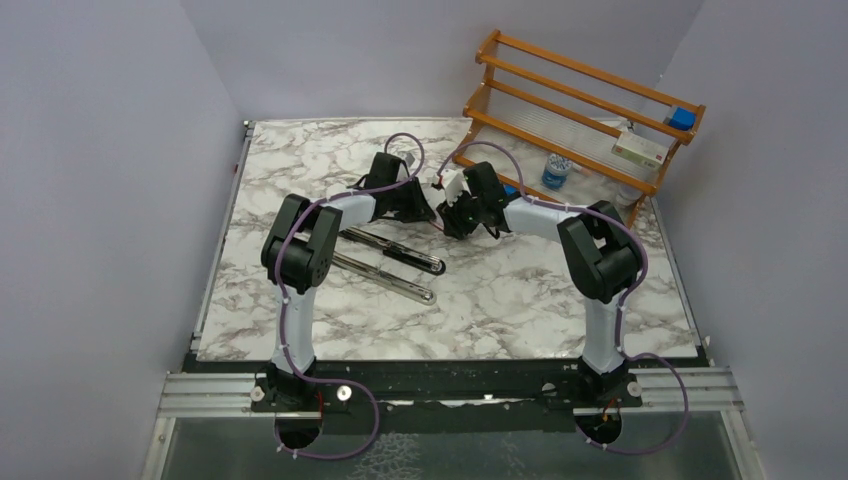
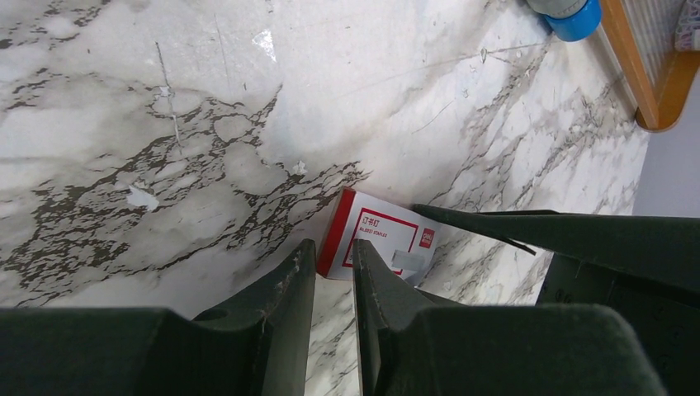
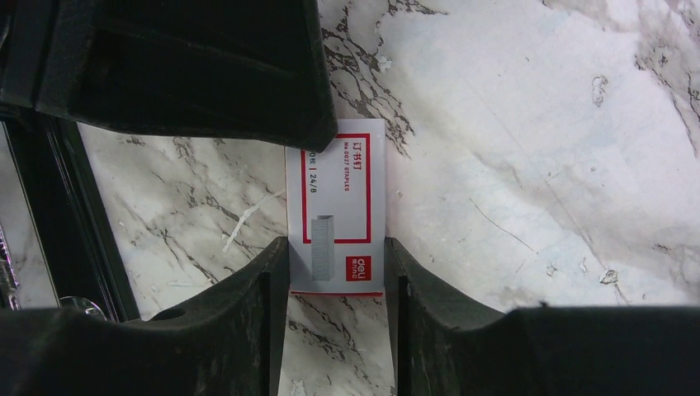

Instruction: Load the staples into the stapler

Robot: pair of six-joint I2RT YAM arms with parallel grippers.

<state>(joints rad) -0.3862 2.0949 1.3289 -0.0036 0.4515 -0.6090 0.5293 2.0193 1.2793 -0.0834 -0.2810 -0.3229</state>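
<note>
Bracketing staples box (image 3: 338, 190), flat on table (image 3: 536, 124) just beyond stapler (image 1: 392, 256) | right end effector (image 3: 337, 244) stood at both long edges, firm pinch not certain | left end effector (image 2: 333, 252), narrowly parted, met the box end; grip unclear | light, crushable card: squeeze long sides gently | open table beyond stapler.

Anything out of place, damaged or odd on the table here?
Nothing stands out. The stapler lies swung open on the table, and the box sits flat and square between the fingers of the right claw.
</note>
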